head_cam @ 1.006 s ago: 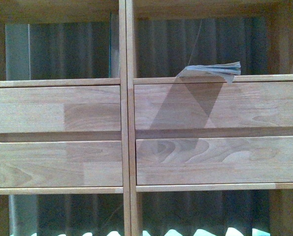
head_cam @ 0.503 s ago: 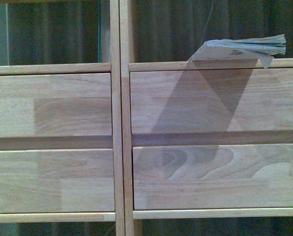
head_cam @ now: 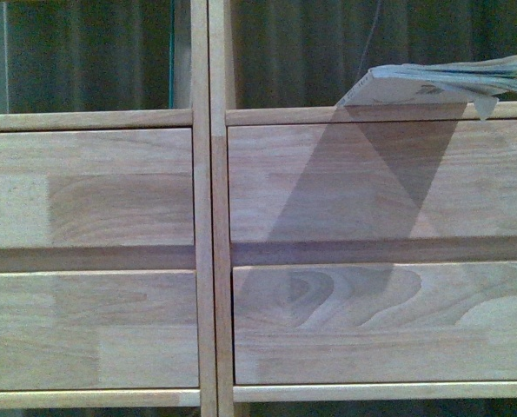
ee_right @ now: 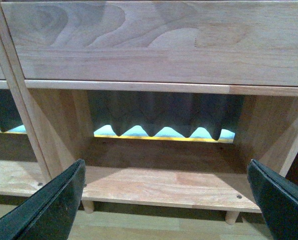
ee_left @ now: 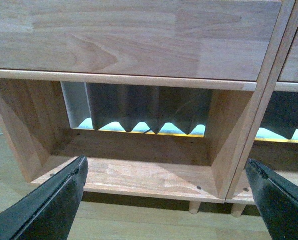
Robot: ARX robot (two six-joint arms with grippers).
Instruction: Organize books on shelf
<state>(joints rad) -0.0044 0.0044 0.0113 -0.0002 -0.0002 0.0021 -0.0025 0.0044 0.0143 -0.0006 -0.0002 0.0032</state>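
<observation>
Front view: close-up of a light-wood bookcase [head_cam: 202, 217] with 2 columns and 4 drawer fronts, a dark pleated curtain [head_cam: 301, 52] visible through the open back. A thin white paperback [head_cam: 440, 82] lies flat in the right-hand compartment above the upper right drawer front [head_cam: 380, 178]. Its front corner overhangs the ledge, its pages are fanned, and it casts a shadow down the drawers. In the left compartment a thin teal edge [head_cam: 171, 52] stands by the divider, poss. the 2nd book; can't tell.

Wrist views: left tool [ee_left: 165, 165] and right tool [ee_right: 165, 164] are both spread wide and hold nothing. Each faces a bare bottom compartment, well apart from the paperback.

Risk, as judged: the paperback isn't filed upright yet. An arm rising from below could clip the overhang and knock it to the floor. The fanned pages may also crumple if the pinch lands on loose leaves rather than the whole block.
</observation>
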